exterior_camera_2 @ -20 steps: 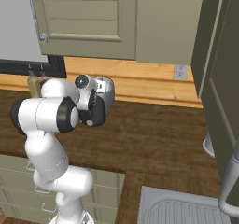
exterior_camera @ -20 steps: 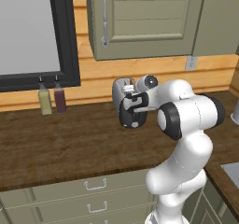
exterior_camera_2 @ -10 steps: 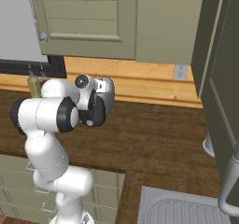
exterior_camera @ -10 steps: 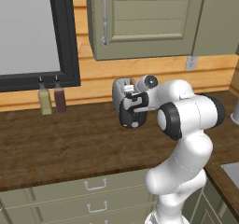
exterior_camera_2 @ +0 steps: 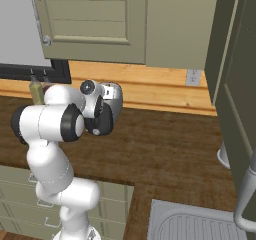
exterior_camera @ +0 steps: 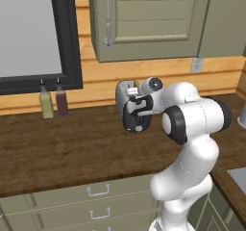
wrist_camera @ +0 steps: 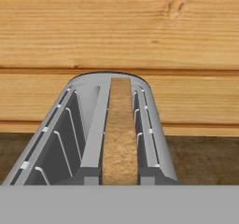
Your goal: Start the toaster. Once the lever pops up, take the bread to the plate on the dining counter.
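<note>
text: none legible | labels: none | brands: none | numbers: none | signs: none

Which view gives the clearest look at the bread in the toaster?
The hand view: it looks along the toaster's slots, with the bread standing edge-on in the right one. In both base views the arm covers part of the toaster, and I cannot make out the bread.

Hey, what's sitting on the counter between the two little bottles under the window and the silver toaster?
Nothing: in the left base view, bare dark wood counter runs from the red-brown bottle to the silver toaster.
</note>
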Motion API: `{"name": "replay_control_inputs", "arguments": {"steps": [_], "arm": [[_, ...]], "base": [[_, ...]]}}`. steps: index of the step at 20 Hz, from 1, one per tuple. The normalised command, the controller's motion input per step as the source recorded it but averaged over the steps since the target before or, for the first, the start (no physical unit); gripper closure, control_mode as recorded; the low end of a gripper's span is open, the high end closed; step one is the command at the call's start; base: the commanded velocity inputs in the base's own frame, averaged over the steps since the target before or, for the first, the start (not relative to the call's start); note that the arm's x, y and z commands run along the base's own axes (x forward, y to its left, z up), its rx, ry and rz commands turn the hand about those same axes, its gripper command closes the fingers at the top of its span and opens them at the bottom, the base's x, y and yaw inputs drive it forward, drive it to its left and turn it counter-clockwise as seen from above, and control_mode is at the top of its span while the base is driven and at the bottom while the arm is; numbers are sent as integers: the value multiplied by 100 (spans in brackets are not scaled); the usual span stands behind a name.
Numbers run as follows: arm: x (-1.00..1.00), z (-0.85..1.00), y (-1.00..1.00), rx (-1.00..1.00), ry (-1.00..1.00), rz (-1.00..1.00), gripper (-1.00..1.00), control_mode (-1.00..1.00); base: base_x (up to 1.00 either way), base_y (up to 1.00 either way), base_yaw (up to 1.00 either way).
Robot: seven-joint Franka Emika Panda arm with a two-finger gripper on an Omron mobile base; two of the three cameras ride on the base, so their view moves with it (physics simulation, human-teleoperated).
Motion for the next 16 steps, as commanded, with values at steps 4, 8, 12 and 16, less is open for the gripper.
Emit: {"name": "replay_control_inputs", "arguments": {"steps": [4, 8, 12, 16], "arm": [[0, 0, 0, 0, 0, 0, 100, -100], [0, 0, 0, 0, 0, 0, 100, -100], [0, 0, 0, 0, -2, 0, 100, -100], [0, 20, 1, 0, -1, 0, 100, -100]], "base": [[0, 0, 0], [0, 0, 0], [0, 0, 0], [0, 0, 0]]}}
